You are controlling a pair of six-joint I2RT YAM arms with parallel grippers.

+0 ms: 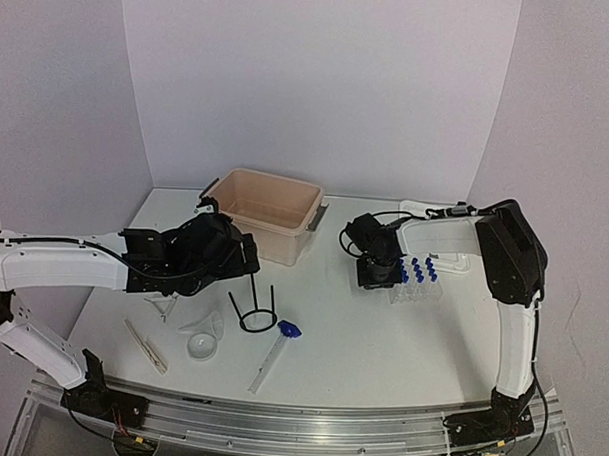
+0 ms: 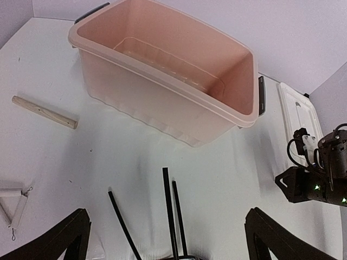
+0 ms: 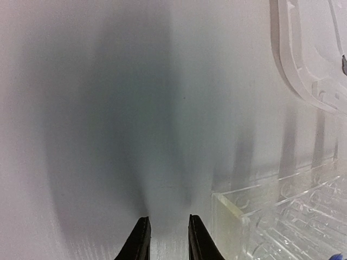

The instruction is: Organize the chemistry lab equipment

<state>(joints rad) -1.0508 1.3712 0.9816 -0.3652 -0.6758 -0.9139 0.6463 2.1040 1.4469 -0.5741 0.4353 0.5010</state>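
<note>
The clear tube rack [image 1: 419, 282] with several small blue-capped tubes [image 1: 415, 264] stands right of centre. My right gripper [image 1: 375, 274] is low beside its left end, jaws a narrow gap apart and empty; the rack corner [image 3: 271, 216] shows to the right of my right gripper [image 3: 166, 223]. The black wire ring stand [image 1: 253, 313] stands at the middle front, legs pointing up [image 2: 169, 211]. My left gripper [image 1: 241, 258] hovers just behind it, wide open and empty, the legs showing between its fingers [image 2: 70, 238]. Clear funnel [image 1: 207, 337], wooden clamp [image 1: 145, 345] and blue-based measuring cylinder lie near the front.
The beige tub [image 1: 270, 212] stands behind the left gripper and fills the upper part of the left wrist view [image 2: 162, 81]. A white lid [image 2: 297, 108] lies behind the rack. A wooden stick [image 2: 44, 112] lies left of the tub and a small white triangle [image 2: 13, 203] nearer the front.
</note>
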